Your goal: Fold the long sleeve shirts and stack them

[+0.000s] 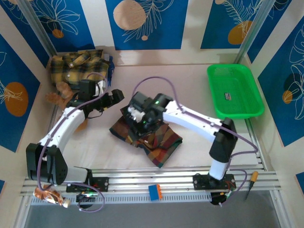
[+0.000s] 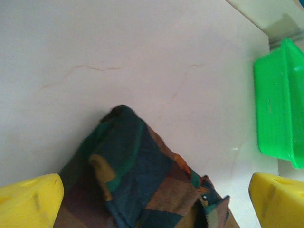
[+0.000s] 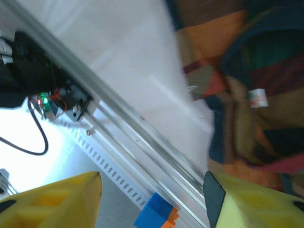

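Note:
A dark green, navy, red and orange plaid shirt (image 1: 148,138) lies bunched in the middle of the table. A yellow and black plaid shirt (image 1: 78,66) sits folded in the far left corner. My left gripper (image 1: 115,97) hovers just beyond the dark shirt's far left edge. In the left wrist view the left gripper (image 2: 156,190) is wide open, with the dark shirt (image 2: 137,175) below and between its yellow fingers (image 2: 28,202). My right gripper (image 1: 135,116) is over the dark shirt's far edge. In the right wrist view the right gripper (image 3: 153,183) is open and empty, the dark shirt (image 3: 247,80) to its right.
A green plastic basket (image 1: 235,90) stands at the far right. A brown teddy bear (image 1: 59,97) lies by the yellow shirt, under the left arm. A blue and orange block (image 1: 155,192) rests on the metal rail (image 1: 156,178) at the near edge.

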Controlling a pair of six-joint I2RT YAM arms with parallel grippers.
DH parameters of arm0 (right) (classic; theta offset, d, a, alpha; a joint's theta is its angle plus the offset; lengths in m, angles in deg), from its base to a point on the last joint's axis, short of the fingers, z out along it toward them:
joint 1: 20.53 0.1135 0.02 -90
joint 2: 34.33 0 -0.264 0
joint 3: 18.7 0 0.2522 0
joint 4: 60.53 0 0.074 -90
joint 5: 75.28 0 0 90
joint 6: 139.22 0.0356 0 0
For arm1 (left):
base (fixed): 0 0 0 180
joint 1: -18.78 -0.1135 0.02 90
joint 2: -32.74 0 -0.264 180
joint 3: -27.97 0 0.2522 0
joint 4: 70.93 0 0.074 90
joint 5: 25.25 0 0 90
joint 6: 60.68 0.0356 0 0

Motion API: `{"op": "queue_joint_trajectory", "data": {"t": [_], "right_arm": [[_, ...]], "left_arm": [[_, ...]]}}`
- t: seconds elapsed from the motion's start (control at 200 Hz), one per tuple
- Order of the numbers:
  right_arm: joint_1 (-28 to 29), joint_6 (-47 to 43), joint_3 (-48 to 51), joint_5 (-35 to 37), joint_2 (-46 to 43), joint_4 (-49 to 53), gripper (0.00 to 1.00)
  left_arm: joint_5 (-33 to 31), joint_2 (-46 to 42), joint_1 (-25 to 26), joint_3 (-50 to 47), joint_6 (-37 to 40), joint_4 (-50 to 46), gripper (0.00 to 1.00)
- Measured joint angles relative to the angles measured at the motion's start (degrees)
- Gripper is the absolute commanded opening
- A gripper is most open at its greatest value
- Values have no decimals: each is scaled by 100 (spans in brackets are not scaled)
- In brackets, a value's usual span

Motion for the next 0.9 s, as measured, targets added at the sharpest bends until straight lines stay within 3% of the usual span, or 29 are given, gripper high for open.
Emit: {"op": "queue_joint_trajectory", "data": {"t": [0.075, 0.155, 0.22, 0.39, 0.535, 0.67, 0.81, 0.895], "right_arm": [[-560, 358, 354, -63, -151, -138, 30], [-1095, 767, 935, -74, -168, -404, 26], [-1357, 1049, 1401, -44, -101, -570, 24], [-1196, 1471, 1989, 55, 175, -841, 20], [-968, 1661, 2347, 275, 326, -960, 20], [-879, 1814, 2671, 529, 483, -1040, 20], [-876, 2002, 2848, 605, 542, -1198, 21], [-876, 2070, 2872, 608, 533, -1231, 22]], "left_arm": [[55, 280, 289, 275, 94, -68, 87], [151, 791, 581, 750, 197, -258, 69], [140, 1287, 826, 1200, 341, -389, 66], [-31, 2055, 1224, 1493, 378, -446, 51], [-483, 2634, 1202, 1429, 273, -553, 39], [-935, 2859, 977, 555, 96, -496, 36], [-863, 2459, 730, -160, 33, -81, 36], [-774, 2356, 673, -369, 26, 186, 42]]}}
